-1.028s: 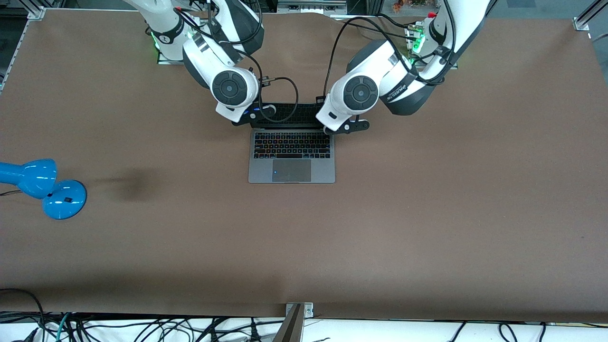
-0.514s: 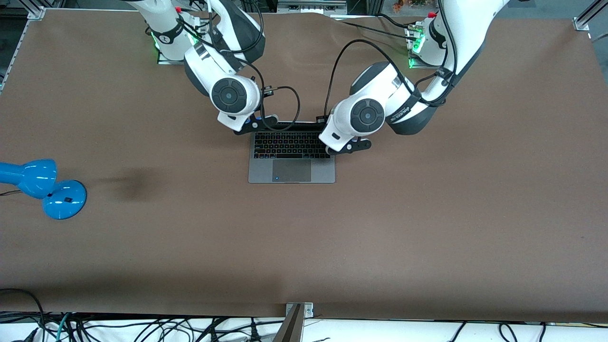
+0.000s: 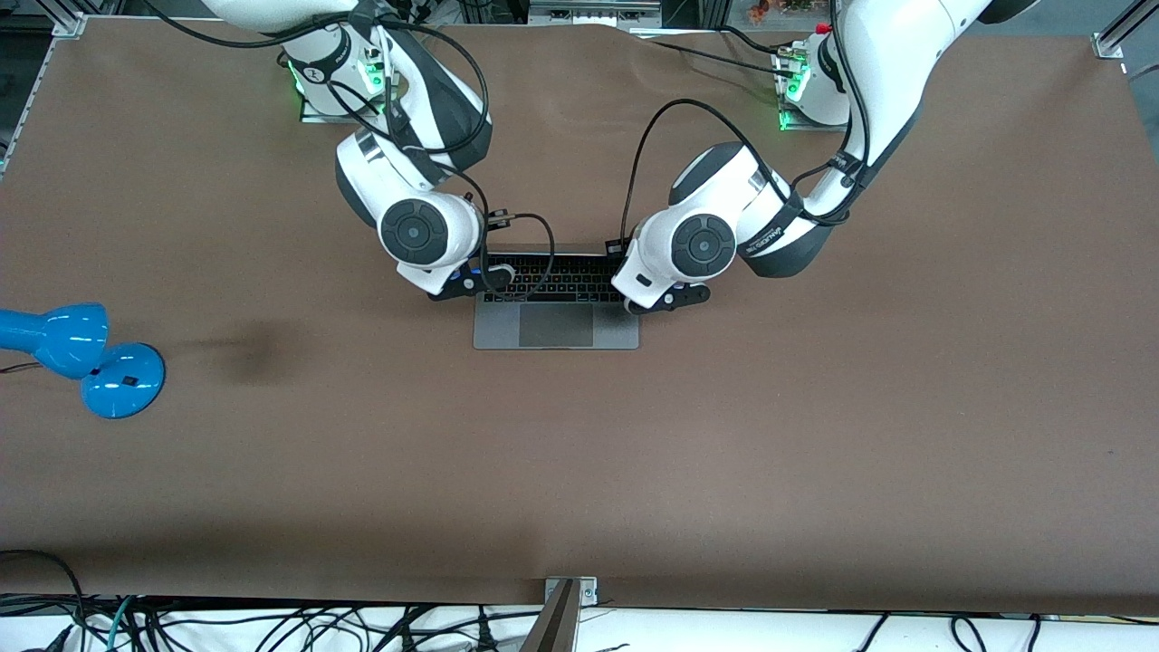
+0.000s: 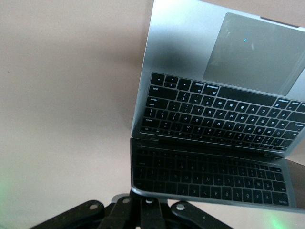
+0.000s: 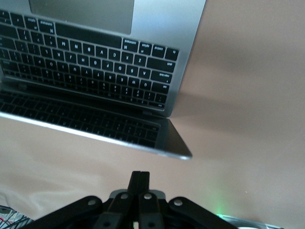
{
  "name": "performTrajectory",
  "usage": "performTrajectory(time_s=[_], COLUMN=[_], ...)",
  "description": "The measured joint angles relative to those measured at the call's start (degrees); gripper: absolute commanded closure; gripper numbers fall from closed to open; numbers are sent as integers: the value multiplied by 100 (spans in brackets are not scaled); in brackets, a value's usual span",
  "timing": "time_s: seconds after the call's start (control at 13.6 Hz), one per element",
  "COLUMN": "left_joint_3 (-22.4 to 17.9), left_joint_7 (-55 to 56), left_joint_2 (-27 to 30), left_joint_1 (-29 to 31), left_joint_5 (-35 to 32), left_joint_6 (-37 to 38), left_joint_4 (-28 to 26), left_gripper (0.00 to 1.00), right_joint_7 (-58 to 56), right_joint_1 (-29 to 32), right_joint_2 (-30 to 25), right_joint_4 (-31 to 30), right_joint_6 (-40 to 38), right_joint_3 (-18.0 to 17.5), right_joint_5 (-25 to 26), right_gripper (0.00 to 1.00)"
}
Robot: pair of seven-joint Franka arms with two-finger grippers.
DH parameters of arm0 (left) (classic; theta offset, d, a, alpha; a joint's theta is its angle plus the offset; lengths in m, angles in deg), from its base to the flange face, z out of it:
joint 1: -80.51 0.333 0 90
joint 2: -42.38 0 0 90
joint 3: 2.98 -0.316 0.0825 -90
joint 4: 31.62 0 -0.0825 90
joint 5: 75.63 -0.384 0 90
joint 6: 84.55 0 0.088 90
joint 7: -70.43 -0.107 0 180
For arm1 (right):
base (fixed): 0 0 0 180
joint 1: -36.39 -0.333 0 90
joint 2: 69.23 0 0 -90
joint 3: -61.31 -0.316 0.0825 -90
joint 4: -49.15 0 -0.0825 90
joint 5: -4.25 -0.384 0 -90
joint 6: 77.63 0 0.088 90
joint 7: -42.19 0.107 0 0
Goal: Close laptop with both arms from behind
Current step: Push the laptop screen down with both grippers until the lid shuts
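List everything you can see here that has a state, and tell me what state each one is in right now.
Laptop: partly closed, lid tilted over the keyboard, base flat on the table.
Left tool: shut, at the lid's edge toward the left arm's end.
Right tool: shut, at the lid's edge toward the right arm's end.
Blue lamp: resting on the table, not lit.

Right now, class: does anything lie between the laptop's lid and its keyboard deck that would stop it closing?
Nothing visible does. The laptop keyboard and trackpad are bare in both wrist views; the left gripper and right gripper are at the lid's edge.
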Motion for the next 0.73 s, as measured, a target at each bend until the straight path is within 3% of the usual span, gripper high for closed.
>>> performTrajectory(time_s=[0.73], left_joint_3=[-142], left_joint_7=[0], left_joint_2=[-280], left_joint_1=[-15], left_joint_5=[-161], left_joint_6=[-100], left_joint_4=[259], left_gripper=[100], right_joint_7=[0], right_joint_1=[-2], right_joint_2=[569], right_joint_4=[160], right_joint_6=[981], right_joint_3=[46], right_joint_5=[231], right_gripper=[100])
